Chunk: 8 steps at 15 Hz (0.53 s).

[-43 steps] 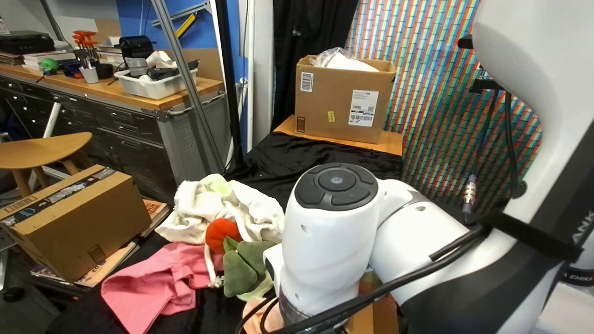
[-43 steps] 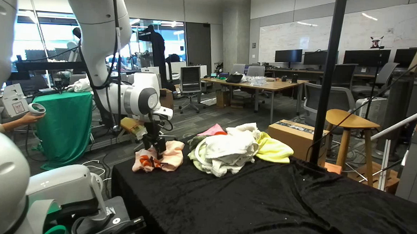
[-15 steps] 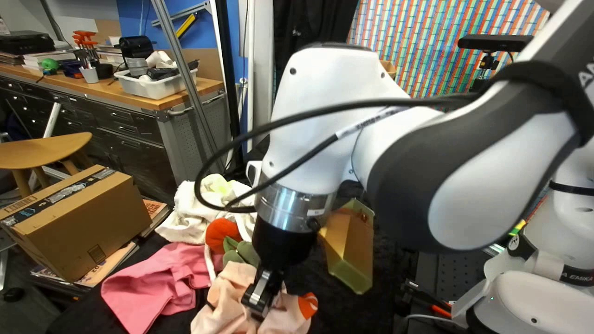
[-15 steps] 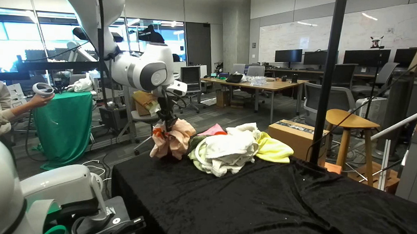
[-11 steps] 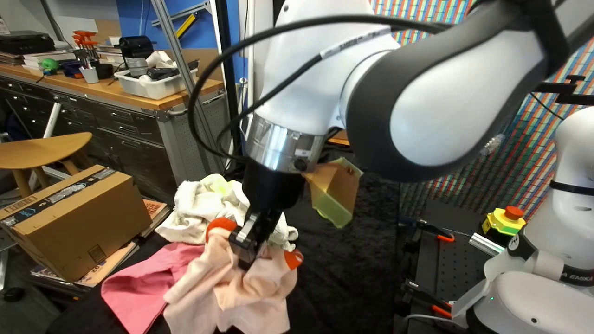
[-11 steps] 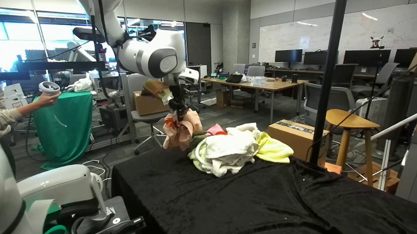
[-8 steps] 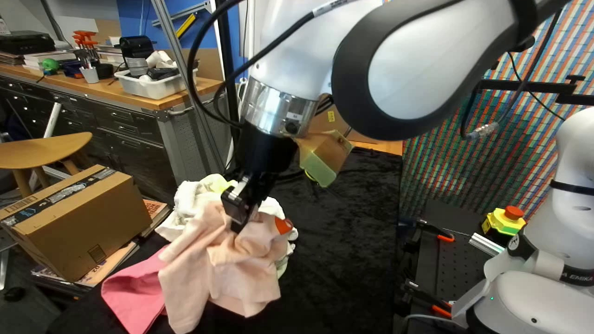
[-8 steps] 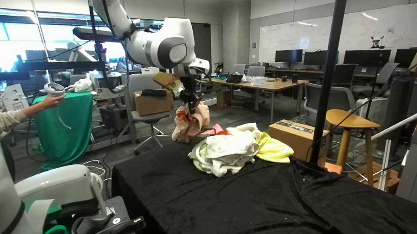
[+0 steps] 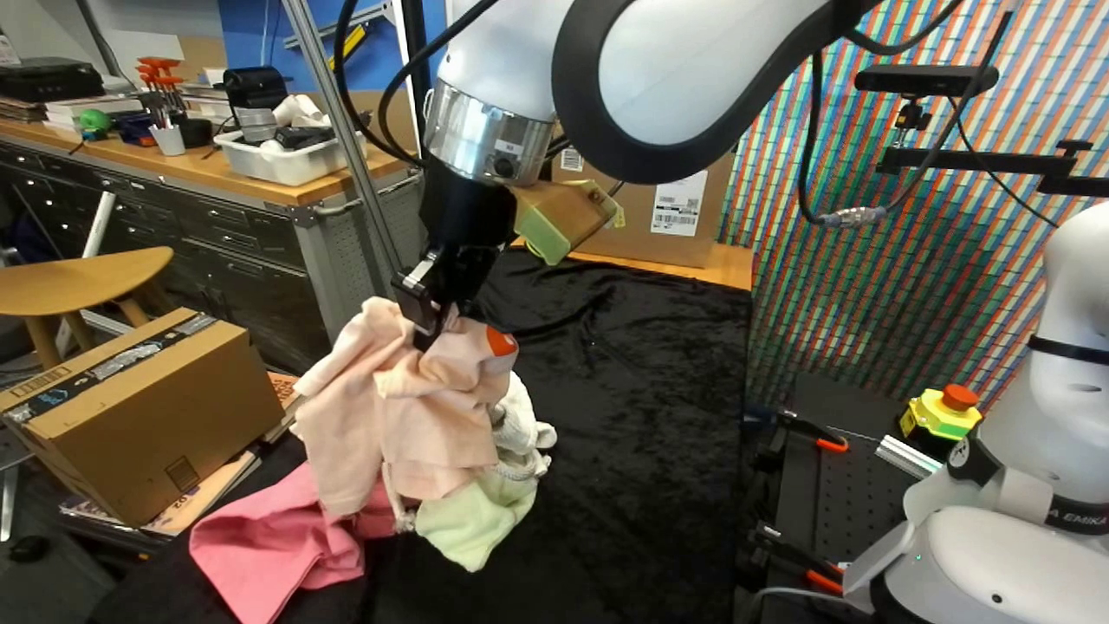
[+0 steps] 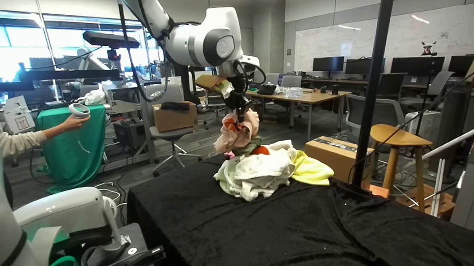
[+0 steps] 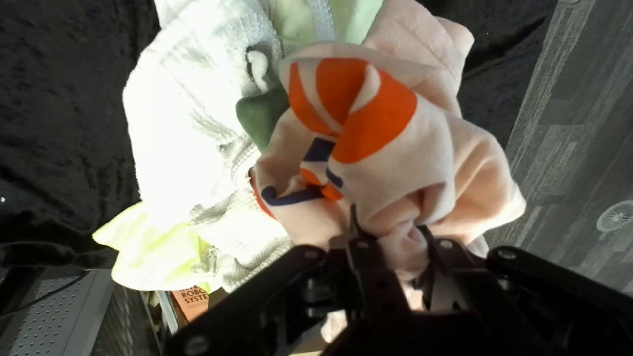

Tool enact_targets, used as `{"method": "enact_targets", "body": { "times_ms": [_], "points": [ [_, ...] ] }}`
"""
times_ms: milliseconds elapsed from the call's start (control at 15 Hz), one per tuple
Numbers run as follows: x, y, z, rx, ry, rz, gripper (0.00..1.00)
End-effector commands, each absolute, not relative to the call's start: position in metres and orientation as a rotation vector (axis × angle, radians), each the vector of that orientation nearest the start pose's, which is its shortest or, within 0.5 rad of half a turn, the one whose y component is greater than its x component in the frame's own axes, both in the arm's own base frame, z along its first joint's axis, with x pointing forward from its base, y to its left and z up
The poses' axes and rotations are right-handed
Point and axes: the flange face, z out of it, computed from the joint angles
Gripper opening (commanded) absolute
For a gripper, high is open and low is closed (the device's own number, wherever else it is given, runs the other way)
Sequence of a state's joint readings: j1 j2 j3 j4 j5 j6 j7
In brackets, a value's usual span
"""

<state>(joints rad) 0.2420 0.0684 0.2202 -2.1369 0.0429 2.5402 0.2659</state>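
Peach cloth (image 11: 410, 163) hangs from the end effector (image 11: 390, 237), higher than half a second earlier and carried further over the heap (image 10: 259, 172) of fabric; about three seconds before, it lay on the black-draped desk (image 10: 305, 228). More of a light green cloth (image 9: 475, 520) now shows below it. The end effector's two fingers (image 11: 366, 262) are drawn close together, pinching a fold of the peach cloth between them; the rest bulges past the tips in the wrist view and droops below them in both exterior views. Whether its lowest edge touches the heap cannot be told. It looks soft and thin, crumpled into rounded folds, with a bold orange and navy print. Below and beside it, white cloth (image 11: 183, 123) looks thick and fluffy, next to soft dark green cloth (image 11: 261, 116) and a rounded red-orange piece (image 10: 261, 150). Bright yellow cloth (image 10: 313, 168) spreads from the heap's edge, and pink cloth (image 9: 277, 542) lies with a sharp pointed corner. Velvety creases run across the drape (image 9: 624, 433). Farther off stand a taped cardboard box (image 9: 152, 416) and a wooden stool (image 9: 87, 279) with a rounded seat.
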Motion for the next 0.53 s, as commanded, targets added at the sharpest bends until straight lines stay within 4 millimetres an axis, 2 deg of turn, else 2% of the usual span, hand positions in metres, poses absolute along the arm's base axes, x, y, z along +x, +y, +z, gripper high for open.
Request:
{"method": "enact_targets", "body": {
  "times_ms": [0, 267, 467],
  "points": [
    [0.546, 0.270, 0.407, -2.953, -0.274, -0.404, 0.07],
    [0.561, 0.284, 0.383, -2.984, -0.306, -0.330, 0.07],
    [0.579, 0.280, 0.364, -3.030, -0.304, -0.316, 0.07]
  ]
}}
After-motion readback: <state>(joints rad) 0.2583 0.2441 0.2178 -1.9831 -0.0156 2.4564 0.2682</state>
